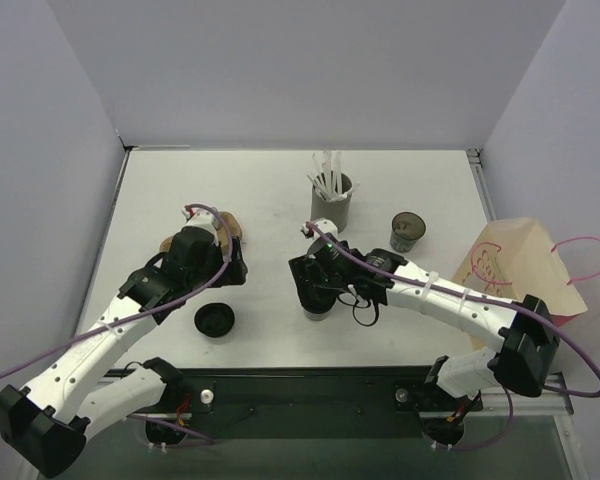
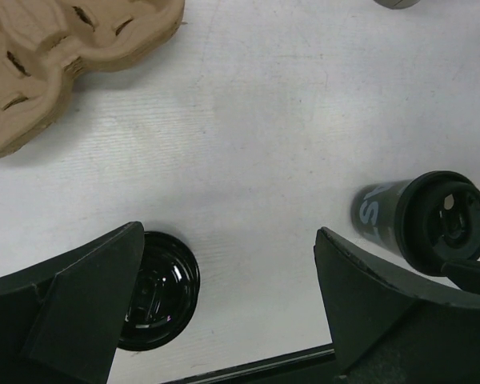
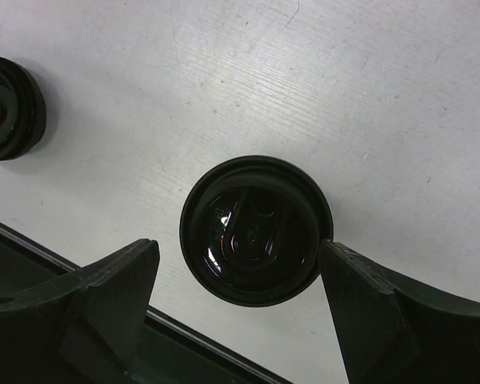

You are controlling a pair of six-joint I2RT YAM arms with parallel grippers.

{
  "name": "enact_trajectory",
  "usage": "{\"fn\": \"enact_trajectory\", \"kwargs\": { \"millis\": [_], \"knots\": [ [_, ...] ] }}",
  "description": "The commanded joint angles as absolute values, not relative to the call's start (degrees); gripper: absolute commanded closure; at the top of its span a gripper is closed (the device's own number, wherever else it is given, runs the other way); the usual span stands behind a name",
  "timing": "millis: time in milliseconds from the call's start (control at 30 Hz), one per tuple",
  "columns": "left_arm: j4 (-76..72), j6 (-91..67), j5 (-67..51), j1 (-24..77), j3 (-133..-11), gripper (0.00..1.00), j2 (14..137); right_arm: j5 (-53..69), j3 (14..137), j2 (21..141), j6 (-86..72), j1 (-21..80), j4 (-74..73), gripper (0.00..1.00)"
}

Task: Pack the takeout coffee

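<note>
The takeout coffee (image 3: 256, 230), a short dark cup with a black lid on it, stands upright near the table's front middle (image 1: 318, 310). My right gripper (image 3: 238, 248) hangs over it, open. One finger sits at the lid's right rim and the other stands apart on the left. The same cup (image 2: 420, 220) shows at the right of the left wrist view. My left gripper (image 2: 228, 272) hovers open and empty over bare table (image 1: 232, 268), between the cup and a loose black lid (image 2: 156, 292).
A brown cardboard cup carrier (image 1: 230, 222) lies behind the left gripper. A grey holder of white straws (image 1: 330, 200) and a second dark cup without a lid (image 1: 407, 231) stand farther back. A paper bag (image 1: 510, 270) lies at the right edge. The loose lid (image 1: 214, 321) is front left.
</note>
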State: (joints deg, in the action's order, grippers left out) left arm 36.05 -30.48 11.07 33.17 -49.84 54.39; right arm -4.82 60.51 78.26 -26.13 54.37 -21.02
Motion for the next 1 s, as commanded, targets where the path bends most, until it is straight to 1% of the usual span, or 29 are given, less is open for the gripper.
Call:
{"fn": "enact_trajectory", "kwargs": {
  "millis": [0, 200, 500, 567, 733, 967],
  "knots": [
    [40.16, -28.30, 13.63, 32.96, -50.19, 0.03, 52.91, -10.37, 63.81, 80.06, -25.05, 55.81, -26.45, 0.16],
    [37.27, -28.65, 7.65, 33.05, -48.34, 0.03, 51.42, -10.99, 63.63, 81.64, -25.22, 55.99, -27.16, 0.19],
    [37.53, -29.09, 8.09, 33.13, -47.99, 0.03, 51.06, -8.62, 59.60, 85.60, -26.89, 56.16, -25.14, 0.24],
    [37.44, -29.18, 8.09, 33.13, -48.08, 0.03, 51.15, -8.44, 58.10, 85.87, -27.77, 56.16, -24.35, 0.26],
    [37.44, -29.27, 8.35, 33.05, -47.99, 0.03, 51.33, -8.52, 56.34, 84.47, -28.92, 56.07, -22.24, 0.28],
    [37.09, -29.53, 7.82, 33.13, -47.73, 0.03, 51.50, -8.44, 57.30, 82.97, -27.69, 55.11, -20.83, 0.35]
  ]
}}
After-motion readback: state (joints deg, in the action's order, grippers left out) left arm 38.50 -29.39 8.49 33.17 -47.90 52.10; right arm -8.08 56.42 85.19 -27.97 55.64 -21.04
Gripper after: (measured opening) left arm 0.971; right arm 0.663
